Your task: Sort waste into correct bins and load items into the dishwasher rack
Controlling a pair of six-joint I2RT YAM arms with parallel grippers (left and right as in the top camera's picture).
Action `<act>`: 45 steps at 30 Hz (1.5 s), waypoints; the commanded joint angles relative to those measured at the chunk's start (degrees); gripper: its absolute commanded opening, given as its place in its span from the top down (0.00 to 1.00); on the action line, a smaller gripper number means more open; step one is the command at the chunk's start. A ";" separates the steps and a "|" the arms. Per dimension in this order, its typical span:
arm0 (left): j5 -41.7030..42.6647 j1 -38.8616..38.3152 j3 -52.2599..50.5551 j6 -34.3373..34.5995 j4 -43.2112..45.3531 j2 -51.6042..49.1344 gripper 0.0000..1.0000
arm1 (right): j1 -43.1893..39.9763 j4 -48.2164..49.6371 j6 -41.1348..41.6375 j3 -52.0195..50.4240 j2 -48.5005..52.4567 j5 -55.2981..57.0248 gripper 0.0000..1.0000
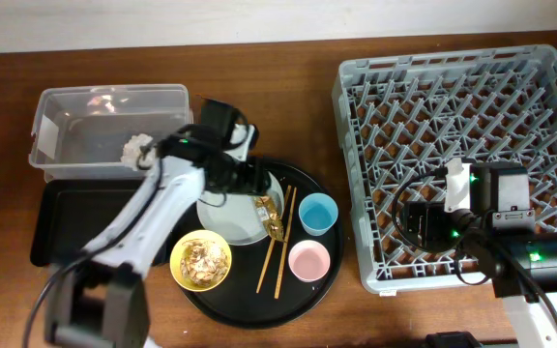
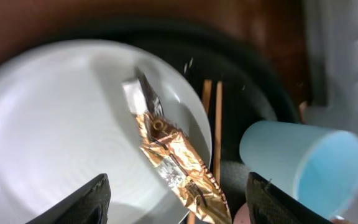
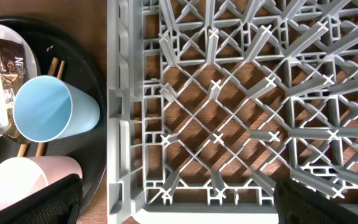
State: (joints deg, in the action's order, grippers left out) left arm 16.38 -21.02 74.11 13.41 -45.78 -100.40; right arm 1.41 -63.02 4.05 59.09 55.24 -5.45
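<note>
The brown-gold wrapper (image 2: 169, 158) lies on the right side of the pale grey plate (image 2: 61, 137), also in the overhead view (image 1: 271, 218). My left gripper (image 2: 178, 202) is open above the plate, its fingers either side of the wrapper's lower end, not touching it. The chopsticks (image 1: 278, 242), light blue cup (image 1: 317, 214), pink cup (image 1: 309, 260) and yellow bowl (image 1: 201, 261) with food scraps sit on the round black tray. A tissue wad (image 1: 135, 148) lies in the clear box (image 1: 66, 121). My right gripper (image 3: 176, 205) is open over the grey rack (image 1: 453, 116), empty.
The shallow black rectangular tray (image 1: 61, 217) lies left of the round black tray (image 1: 249, 309), in front of the clear box. My left arm (image 1: 153, 222) reaches across between them. The rack fills the right side of the table.
</note>
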 commanded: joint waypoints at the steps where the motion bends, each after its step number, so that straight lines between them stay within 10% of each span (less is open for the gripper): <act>1: -1.77 -1.97 -0.72 6.99 0.55 -6.10 0.31 | -0.26 -0.04 0.00 1.18 -0.11 -0.28 0.01; 6: -1.77 -2.25 -0.72 9.73 1.33 -11.34 0.47 | -0.26 -0.02 0.00 1.18 -0.11 -0.28 0.01; 9: -1.79 -2.23 -0.72 9.73 1.57 -12.15 0.69 | -0.26 -0.02 0.00 1.18 -0.11 -0.28 0.01; 11: -1.79 -2.23 -0.72 9.73 2.49 -12.15 1.00 | -0.26 -0.02 0.00 1.18 -0.11 -0.28 0.01; 21: -2.64 0.57 -0.61 9.70 2.75 -5.90 1.00 | -0.26 0.00 0.00 1.18 -0.11 -0.26 0.01; 23: -2.62 0.57 -0.61 9.70 2.84 -4.66 0.89 | -0.26 0.00 0.00 1.18 -0.11 -0.26 0.01; 24: -2.62 0.57 -0.61 9.73 2.73 -4.07 0.68 | -0.26 -0.02 -0.02 1.18 -0.11 -0.26 0.01; 29: -2.25 0.57 -0.61 9.77 3.10 -3.72 0.43 | -0.26 0.00 -0.02 1.18 -0.11 -0.26 0.01; 45: -8.72 -6.23 -5.73 12.96 11.04 -6.43 0.50 | -0.26 -0.02 0.00 1.18 -0.11 -0.28 0.01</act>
State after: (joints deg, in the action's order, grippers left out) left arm 10.87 -26.09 69.30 25.89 -34.81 -105.43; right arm 1.41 -63.02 4.08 59.09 55.24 -5.45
